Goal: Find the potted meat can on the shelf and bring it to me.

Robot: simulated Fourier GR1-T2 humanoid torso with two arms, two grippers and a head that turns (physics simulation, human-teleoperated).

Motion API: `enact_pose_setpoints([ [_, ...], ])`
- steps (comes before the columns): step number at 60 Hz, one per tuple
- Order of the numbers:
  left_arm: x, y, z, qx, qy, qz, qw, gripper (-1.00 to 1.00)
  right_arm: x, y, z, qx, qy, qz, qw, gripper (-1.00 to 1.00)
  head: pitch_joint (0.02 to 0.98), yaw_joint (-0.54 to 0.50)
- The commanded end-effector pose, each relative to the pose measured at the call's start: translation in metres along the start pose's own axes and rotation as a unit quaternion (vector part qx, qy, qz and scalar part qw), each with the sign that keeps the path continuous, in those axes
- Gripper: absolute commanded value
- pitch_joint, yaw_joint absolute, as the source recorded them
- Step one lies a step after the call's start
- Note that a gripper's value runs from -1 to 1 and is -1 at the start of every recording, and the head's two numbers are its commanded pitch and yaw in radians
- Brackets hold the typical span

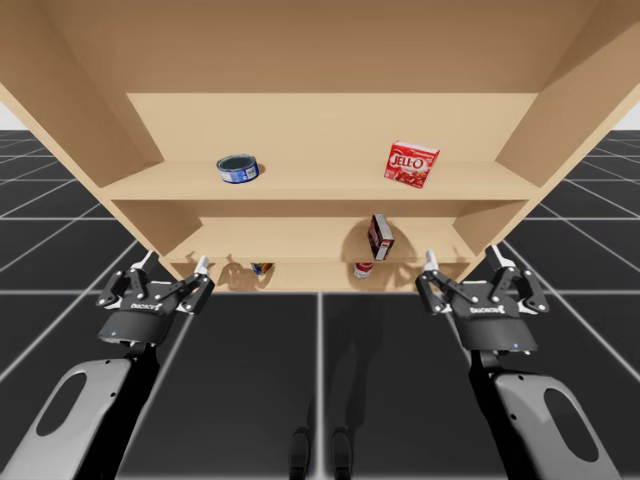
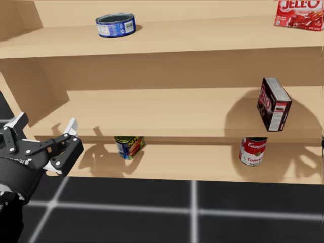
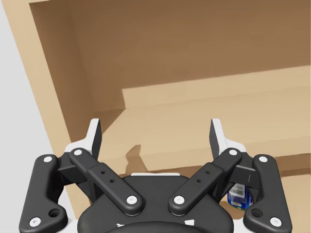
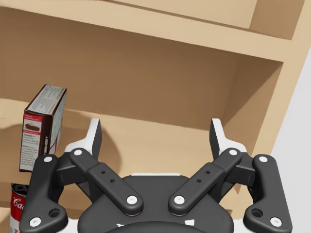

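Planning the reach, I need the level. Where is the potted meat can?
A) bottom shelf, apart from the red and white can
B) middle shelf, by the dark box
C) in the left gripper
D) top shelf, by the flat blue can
A: the potted meat can stands on the bottom shelf, apart from the red and white can further along it.

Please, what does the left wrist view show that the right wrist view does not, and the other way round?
Left wrist view, alone of the two: a blue can, partly hidden behind the left end effector, on a lower level; it is likely the potted meat can. Right wrist view, alone of the two: a dark box, tilted, and a red and white can on the level below it, both beside the right end effector. Shared: the wooden shelf ahead, and an open end effector holding nothing.
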Motion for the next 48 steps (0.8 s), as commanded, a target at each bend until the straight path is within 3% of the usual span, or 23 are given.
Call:
enact_pose_setpoints([
  [1,-0.001,0.000,0.000,-0.001,0.002,-0.001,1.0000,-1.00,-0.001,0.003,0.001,0.008,0.004,0.000,1.0000,-1.00,0.706,0.20],
  [8,0.000,0.000,0.000,-0.003,0.001,0.006,1.0000,-1.00,-0.001,0.005,0.001,0.011,0.006,0.001,0.9999,-1.00,0.733,0.26],
  [21,0.002,-0.006,0.000,-0.026,0.010,0.035,0.9990,-1.00,-0.001,0.004,0.001,0.008,0.004,0.000,1.0000,-1.00,0.729,0.25],
  [26,0.007,-0.011,0.004,-0.045,0.017,0.070,0.9964,-1.00,-0.001,0.004,0.000,0.008,0.004,-0.001,1.0000,-1.00,0.716,0.26],
  [29,0.011,-0.012,0.007,-0.048,0.014,0.072,0.9961,-1.00,-0.001,0.005,0.000,0.010,0.004,-0.001,0.9999,-1.00,0.715,0.26],
  [33,0.019,-0.012,0.016,-0.079,0.019,0.099,0.9918,-1.00,0.000,0.005,0.000,0.010,0.003,-0.001,0.9999,-1.00,0.716,0.27],
  [34,0.022,-0.012,0.020,-0.095,0.023,0.114,0.9886,-1.00,0.000,0.004,0.000,0.010,0.003,0.000,0.9999,-1.00,0.716,0.27],
  [38,0.024,-0.013,0.027,-0.121,0.033,0.132,0.9832,-1.00,-0.001,0.004,-0.001,0.006,0.001,0.002,1.0000,-1.00,0.715,0.27],
  [41,0.021,-0.016,0.033,-0.123,0.017,0.125,0.9844,-1.00,-0.001,0.004,-0.001,-0.004,-0.003,0.009,0.9999,-1.00,0.715,0.28],
  [48,0.006,-0.016,0.046,-0.126,0.044,0.103,0.9856,-1.00,0.000,0.003,-0.001,-0.007,-0.004,0.006,0.9999,-1.00,0.715,0.28],
])
